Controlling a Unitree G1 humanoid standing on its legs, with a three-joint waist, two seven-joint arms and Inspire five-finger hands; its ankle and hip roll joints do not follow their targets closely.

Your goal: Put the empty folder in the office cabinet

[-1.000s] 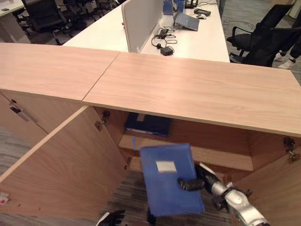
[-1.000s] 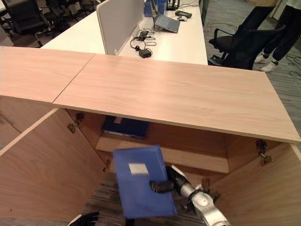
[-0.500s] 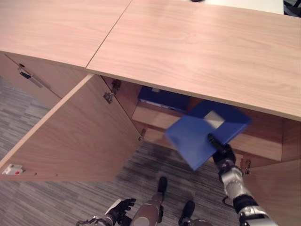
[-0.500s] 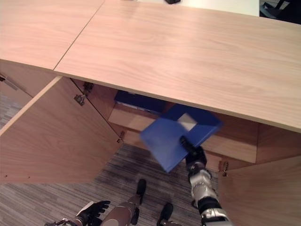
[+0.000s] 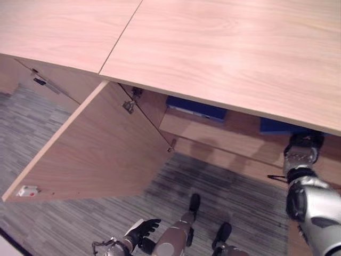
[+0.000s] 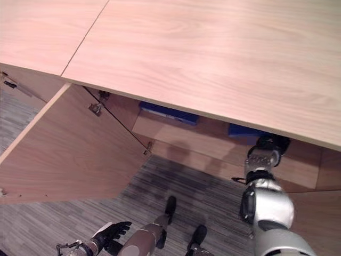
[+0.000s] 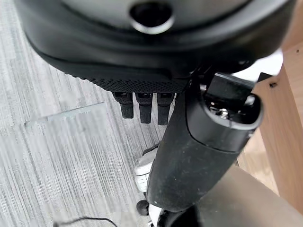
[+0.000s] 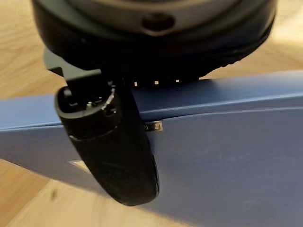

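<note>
**Folder going into the cabinet, right hand on it**

From where I'm driving: right hand (image 8: 113, 156) is reaching in under the cabinet top, thumb laid across the face of the blue folder (image 8: 227, 156) w/ the fingers behind it, so it's gripping the folder. In the head cams that hand (image 6: 269, 146) sits right at the front edge of the shelf (image 6: 181, 140), and just a strip of the folder (image 5: 279, 126) peeks out below the cabinet top (image 5: 224, 53), on the shelf's right side. Further left on the same shelf there's another blue folder (image 5: 196, 108), well apart from mine. Left door (image 5: 101, 154) is swung wide open. Left hand (image 5: 141, 232) hangs low over the grey carpet (image 5: 80, 218), fingers loose and spread, holding nothing, nowhere near the cabinet.
</note>
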